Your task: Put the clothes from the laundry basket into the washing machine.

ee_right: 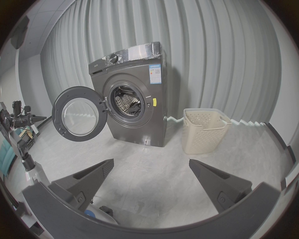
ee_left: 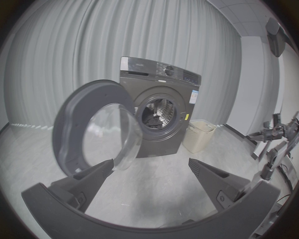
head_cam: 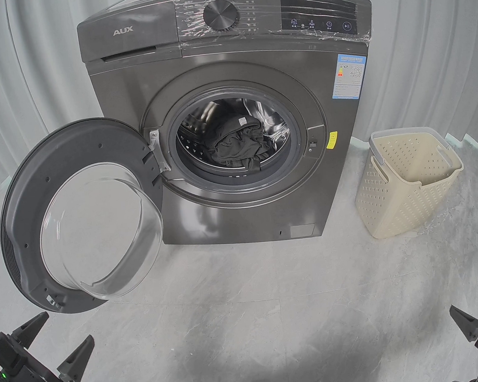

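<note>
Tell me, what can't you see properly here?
1. Bottom of the basket: head view, hidden by its own front wall, so leftovers cannot be told.
2. Back of the drum: head view, hidden by the dark clothes.
3. The right claw: head view, cut off by the edge.

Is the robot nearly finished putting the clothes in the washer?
Nearly, it seems. Done: dark clothes lie in the drum of the washing machine, and the laundry basket beside it looks empty, though its bottom is partly hidden. In hand: nothing; the left gripper and right gripper are both open, low and away from the machine. Left: perhaps only the door, which hangs wide open.
</note>
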Available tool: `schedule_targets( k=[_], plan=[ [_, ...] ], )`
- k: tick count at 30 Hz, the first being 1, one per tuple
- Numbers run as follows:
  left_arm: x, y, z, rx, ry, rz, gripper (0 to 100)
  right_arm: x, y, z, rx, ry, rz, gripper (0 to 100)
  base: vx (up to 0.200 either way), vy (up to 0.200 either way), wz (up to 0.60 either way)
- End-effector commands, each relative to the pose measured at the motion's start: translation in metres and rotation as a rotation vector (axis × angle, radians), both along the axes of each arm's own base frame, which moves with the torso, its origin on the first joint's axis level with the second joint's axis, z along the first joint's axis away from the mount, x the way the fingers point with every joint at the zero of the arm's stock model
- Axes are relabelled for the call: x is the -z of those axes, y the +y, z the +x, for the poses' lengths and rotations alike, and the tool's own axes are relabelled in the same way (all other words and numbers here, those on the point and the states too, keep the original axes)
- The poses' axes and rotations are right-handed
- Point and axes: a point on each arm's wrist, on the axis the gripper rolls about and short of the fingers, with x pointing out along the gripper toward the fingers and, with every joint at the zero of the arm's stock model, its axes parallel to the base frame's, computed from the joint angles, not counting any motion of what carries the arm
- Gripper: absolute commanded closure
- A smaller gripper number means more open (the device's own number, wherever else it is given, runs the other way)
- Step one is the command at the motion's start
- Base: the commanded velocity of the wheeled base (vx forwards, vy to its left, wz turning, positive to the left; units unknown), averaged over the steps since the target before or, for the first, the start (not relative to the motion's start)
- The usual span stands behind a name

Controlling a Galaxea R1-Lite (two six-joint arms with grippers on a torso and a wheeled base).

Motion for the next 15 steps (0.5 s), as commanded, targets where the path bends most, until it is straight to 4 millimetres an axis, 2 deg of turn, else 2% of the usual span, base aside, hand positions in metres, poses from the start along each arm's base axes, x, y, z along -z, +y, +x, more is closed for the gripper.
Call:
schedule_targets(
  k=[1, 10, 15],
  plan=[
    [0.016, 0.028, -0.041, -0.181, -0.113, -0.062, 0, 0.032, -0.015, -0.056, 0.211, -0.162, -0.021, 0, 0.0, 0.0, 0.0],
    [0.036, 0.031, -0.067, -0.296, -0.185, -0.024, 0, 0.034, -0.013, -0.066, 0.259, -0.25, -0.007, 0, 0.0, 0.0, 0.0],
    [0.046, 0.031, -0.067, -0.331, -0.099, 0.013, 0, 0.04, -0.012, -0.065, 0.21, -0.219, 0.034, 0, 0.0, 0.0, 0.0]
  ],
)
